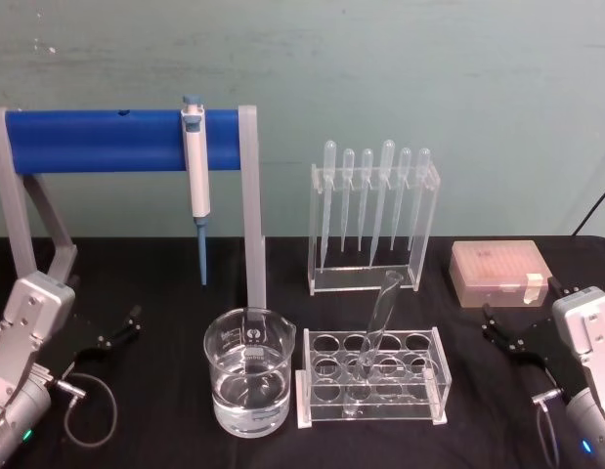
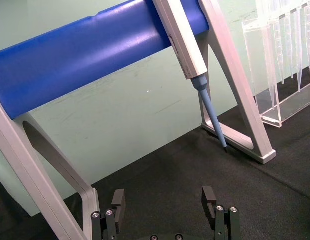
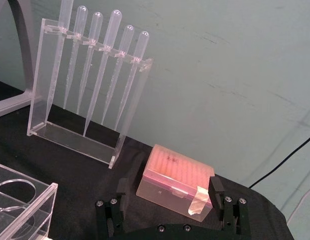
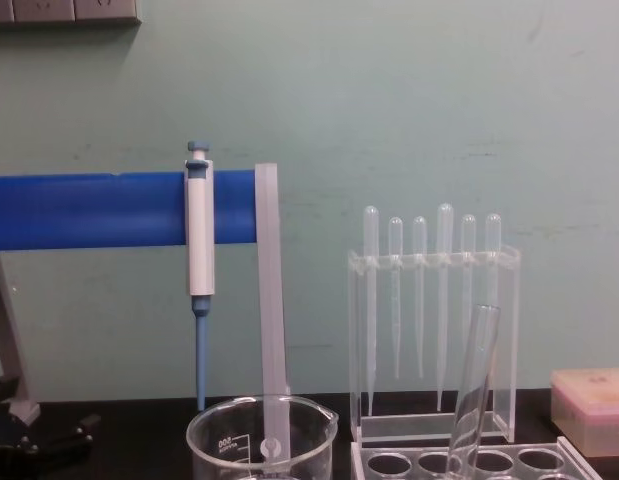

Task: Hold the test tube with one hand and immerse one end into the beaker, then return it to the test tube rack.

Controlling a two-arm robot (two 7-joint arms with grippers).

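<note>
Head view, tube: the clear glass test tube with its rounded bottom (image 1: 376, 325) leans in a hole of the low clear acrylic rack (image 1: 372, 376), near centre on the black cloth table (image 1: 165, 420).
Head view, beaker: the wide clear glass beaker with pour spout and white marks (image 1: 249, 383) stands just left of that rack, water in its lower part.
Head view, my claws: my left black gripper (image 1: 114, 332) sits low at the left and my right black gripper (image 1: 505, 336) low at the right, both well apart from the tube.
Left wrist view: my left fingers (image 2: 117, 200) are spread, nothing between them; beyond hang the blue-and-white pipettor (image 2: 190, 55) and the smooth blue bar (image 2: 84, 55).
Right wrist view: my right fingers (image 3: 215, 190) are spread and empty; the pink ribbed tip box (image 3: 176, 181) lies just beyond, the tall acrylic stand of thin plastic pipettes (image 3: 89, 80) farther left.
Chest view: the tube slants up from the rack, right of the beaker's rim.
</note>
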